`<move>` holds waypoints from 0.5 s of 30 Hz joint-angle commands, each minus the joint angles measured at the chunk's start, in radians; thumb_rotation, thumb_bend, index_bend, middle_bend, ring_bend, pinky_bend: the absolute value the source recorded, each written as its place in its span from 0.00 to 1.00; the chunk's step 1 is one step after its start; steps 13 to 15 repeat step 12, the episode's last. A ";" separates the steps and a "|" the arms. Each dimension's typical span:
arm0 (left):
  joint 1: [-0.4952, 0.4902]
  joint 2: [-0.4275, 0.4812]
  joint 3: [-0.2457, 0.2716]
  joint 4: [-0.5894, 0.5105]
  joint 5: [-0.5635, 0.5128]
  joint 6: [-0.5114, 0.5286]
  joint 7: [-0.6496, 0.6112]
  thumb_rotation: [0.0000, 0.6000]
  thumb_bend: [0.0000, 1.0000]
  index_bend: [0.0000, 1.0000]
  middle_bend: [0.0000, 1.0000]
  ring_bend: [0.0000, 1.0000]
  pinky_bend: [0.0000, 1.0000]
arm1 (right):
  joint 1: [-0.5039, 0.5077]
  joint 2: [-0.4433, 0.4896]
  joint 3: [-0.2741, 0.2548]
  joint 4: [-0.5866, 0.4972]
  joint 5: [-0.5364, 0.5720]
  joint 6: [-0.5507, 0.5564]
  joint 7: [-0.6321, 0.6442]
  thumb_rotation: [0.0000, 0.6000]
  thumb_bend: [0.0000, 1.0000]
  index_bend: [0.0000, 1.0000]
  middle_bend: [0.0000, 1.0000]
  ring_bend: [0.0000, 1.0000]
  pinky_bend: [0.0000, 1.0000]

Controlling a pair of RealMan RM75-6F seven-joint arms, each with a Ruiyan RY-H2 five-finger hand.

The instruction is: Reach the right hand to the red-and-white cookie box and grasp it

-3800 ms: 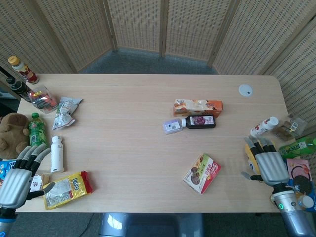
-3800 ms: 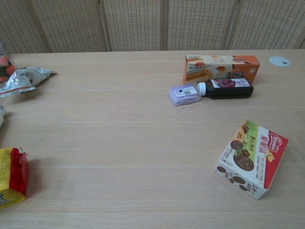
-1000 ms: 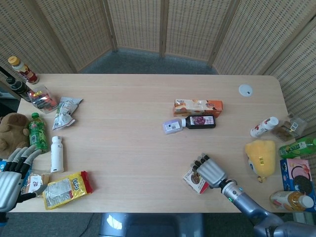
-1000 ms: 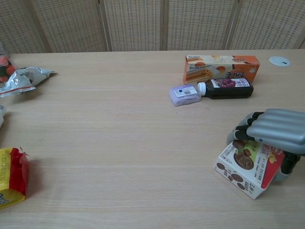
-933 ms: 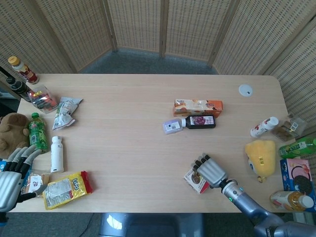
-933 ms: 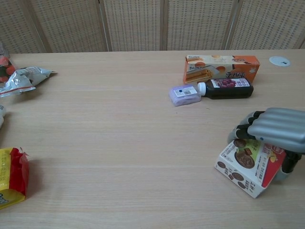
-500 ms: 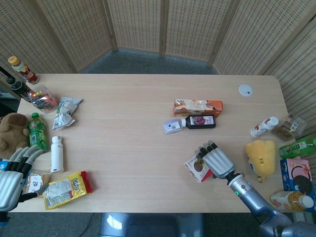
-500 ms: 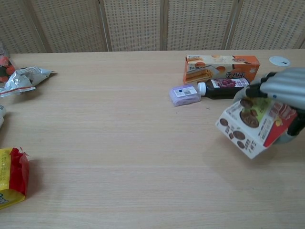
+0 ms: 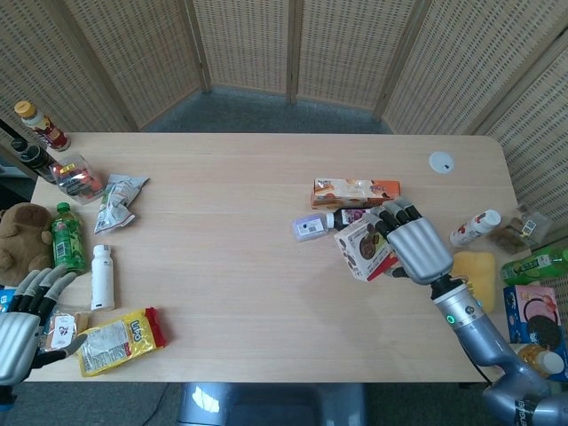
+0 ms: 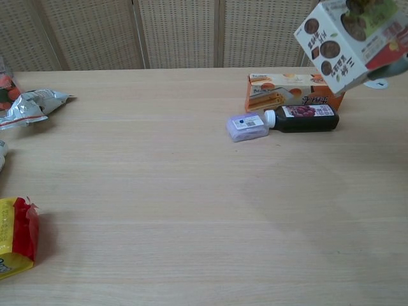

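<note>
My right hand grips the red-and-white cookie box and holds it in the air above the table, near the dark juice bottle. In the chest view the cookie box hangs high at the top right, tilted, with only a sliver of the hand behind it. My left hand rests off the table's near left corner, fingers spread, holding nothing.
An orange box, the dark bottle and a small lilac box lie under and beside the lifted box. A yellow plush, bottles and packets crowd the right edge. Snack bags, a white bottle and a green bottle sit at the left.
My right hand has risen and moved away from the near edge with the cookie box, lifting it off the table and above the dark bottle. The left hand has barely moved.
</note>
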 commanded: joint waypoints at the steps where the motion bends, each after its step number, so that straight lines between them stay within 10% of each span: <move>1: 0.006 0.004 0.003 0.001 0.004 0.008 -0.003 1.00 0.23 0.12 0.07 0.00 0.00 | 0.005 0.020 0.017 -0.018 0.008 0.012 -0.002 1.00 0.16 0.40 0.54 0.32 0.24; 15: 0.010 -0.004 0.006 0.015 0.008 0.010 -0.017 1.00 0.23 0.12 0.07 0.00 0.00 | 0.008 0.042 0.024 -0.046 0.019 0.023 -0.021 1.00 0.16 0.41 0.54 0.32 0.24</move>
